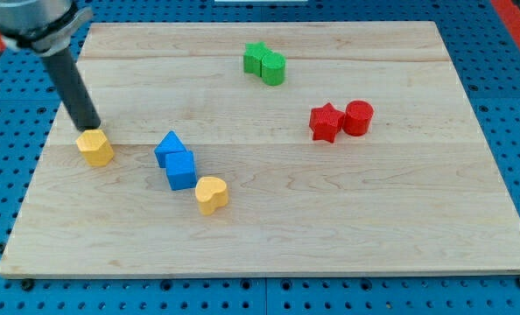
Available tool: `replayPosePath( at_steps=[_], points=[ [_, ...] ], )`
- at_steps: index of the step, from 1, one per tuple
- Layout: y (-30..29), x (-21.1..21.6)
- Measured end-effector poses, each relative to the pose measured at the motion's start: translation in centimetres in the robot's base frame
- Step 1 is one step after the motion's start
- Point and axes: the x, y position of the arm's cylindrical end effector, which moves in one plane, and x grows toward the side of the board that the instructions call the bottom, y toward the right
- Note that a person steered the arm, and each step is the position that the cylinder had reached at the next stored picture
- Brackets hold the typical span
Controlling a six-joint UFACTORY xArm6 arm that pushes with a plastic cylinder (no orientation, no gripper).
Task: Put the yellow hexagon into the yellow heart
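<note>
Your rod slants down from the view's top left corner, where its grey mount is blurred and cut off by the frame, and my tip (90,127) meets the board at the upper edge of the yellow hexagon (95,147), at about its 12 o'clock. It looks to be touching the block, though the dark end merges with the block's top edge and you cannot be sure of contact. There are no fingers on this arm to spread or close; it ends in the bare rod. The yellow heart (212,194) lies well apart from the hexagon, toward its 4 o'clock. Between them sit a blue block (169,146) with a peaked top and a blue cube (181,170), touching each other. At the wooden board's (400,219) 12 o'clock two green blocks (265,63) press together, their shapes hard to make out. Toward 2 o'clock a red star (326,122) stands just beside a red cylinder (359,116).
</note>
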Motion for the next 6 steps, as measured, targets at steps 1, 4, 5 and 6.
replayPosePath(
  at_steps=[1, 4, 5, 6],
  points=[
    [1.1, 3.8],
    [5.3, 10.3],
    [6.4, 11.5],
    [8.4, 11.7]
  ],
)
